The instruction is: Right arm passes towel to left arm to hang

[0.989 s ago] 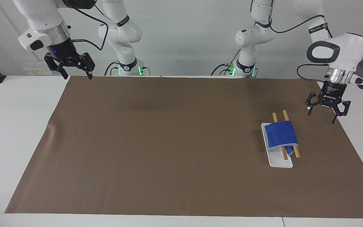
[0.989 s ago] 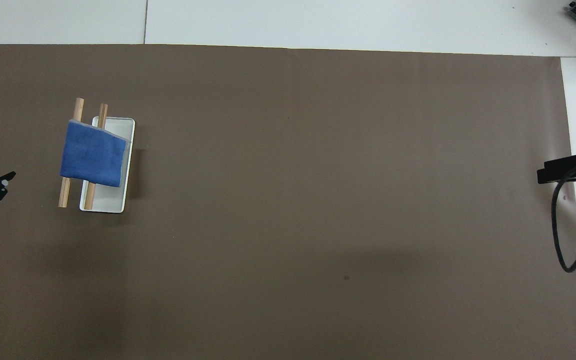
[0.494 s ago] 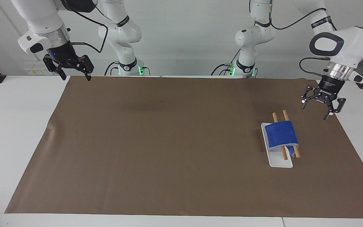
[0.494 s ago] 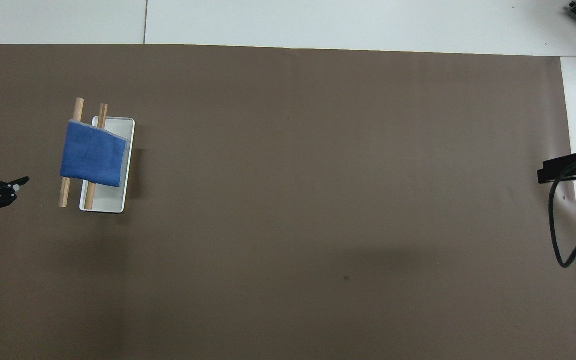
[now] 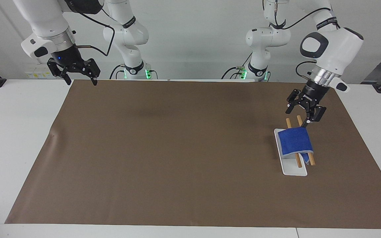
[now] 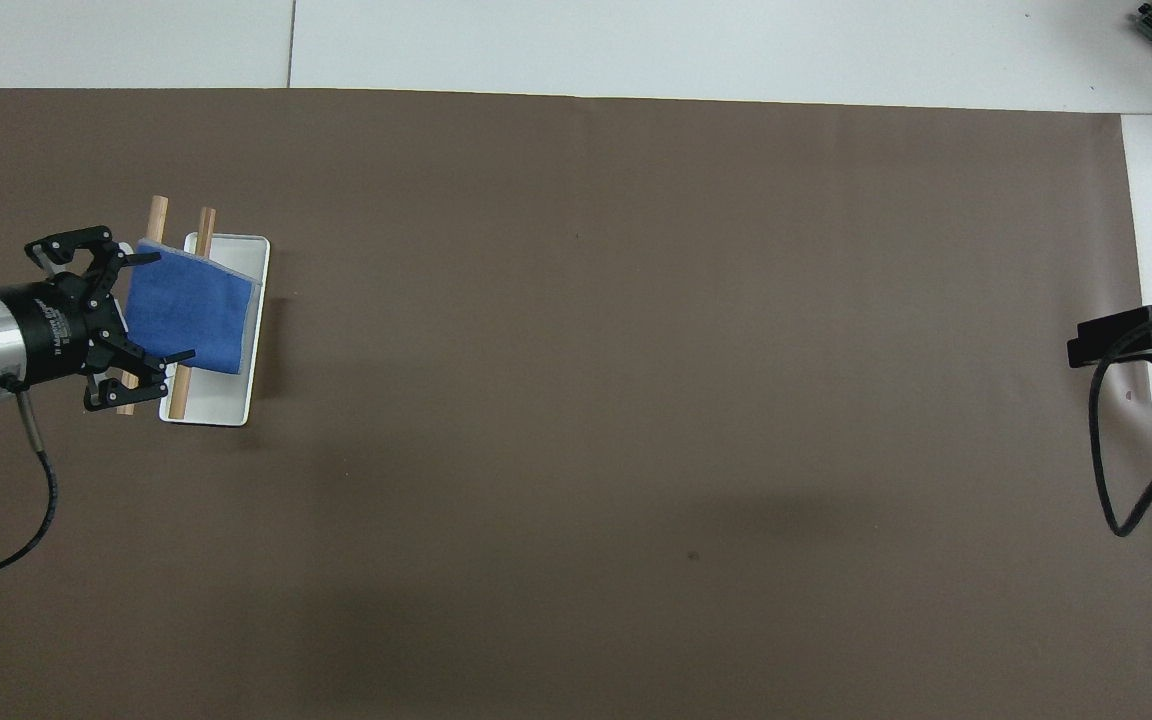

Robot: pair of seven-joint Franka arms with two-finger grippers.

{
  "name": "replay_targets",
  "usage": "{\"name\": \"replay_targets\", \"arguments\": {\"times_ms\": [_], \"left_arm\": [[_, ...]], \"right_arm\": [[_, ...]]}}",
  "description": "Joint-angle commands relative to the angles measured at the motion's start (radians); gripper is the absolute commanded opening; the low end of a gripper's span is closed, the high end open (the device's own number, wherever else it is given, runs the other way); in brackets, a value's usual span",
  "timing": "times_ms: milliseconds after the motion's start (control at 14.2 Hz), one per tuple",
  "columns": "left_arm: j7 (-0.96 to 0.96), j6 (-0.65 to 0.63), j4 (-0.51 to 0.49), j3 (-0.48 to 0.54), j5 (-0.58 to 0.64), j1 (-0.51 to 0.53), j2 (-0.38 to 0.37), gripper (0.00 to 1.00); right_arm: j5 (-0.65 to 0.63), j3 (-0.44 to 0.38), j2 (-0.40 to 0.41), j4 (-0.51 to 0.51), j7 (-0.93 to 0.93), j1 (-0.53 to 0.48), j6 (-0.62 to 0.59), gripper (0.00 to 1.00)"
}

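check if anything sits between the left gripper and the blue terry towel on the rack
Nothing visible does. The left gripper, open, hangs above the edge of the blue terry towel draped over the two wooden rods; only open air separates them.

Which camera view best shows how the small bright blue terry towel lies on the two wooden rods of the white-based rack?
The overhead view: the small bright blue terry towel spreads flat across both wooden rods, the left gripper open at its edge. The facing view shows the towel draped, one end hanging under the rods, above the white base.
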Motion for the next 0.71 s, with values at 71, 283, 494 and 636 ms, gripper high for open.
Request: {"name": "replay_targets", "arguments": {"times_ms": [71,283,494,636], "left_arm": [[0.016,-0.027,0.053,0.016,0.149,-0.067,0.018,1.00],[0.181,-0.027,0.064,0.016,0.246,-0.110,0.024,1.00],[0.452,-0.027,0.080,0.016,0.288,-0.116,0.027,1.00],[0.665,-0.026,0.088,0.017,0.288,-0.115,0.034,1.00]], "right_arm": [[-0.001,0.007,-0.010,0.006,0.015,-0.006,-0.022,1.00],[-0.001,0.007,-0.010,0.008,0.015,-0.005,-0.022,1.00],[-0.001,0.007,-0.018,0.008,0.013,-0.005,-0.023,1.00],[-0.001,0.007,-0.021,0.008,0.013,-0.006,-0.023,1.00]]}}
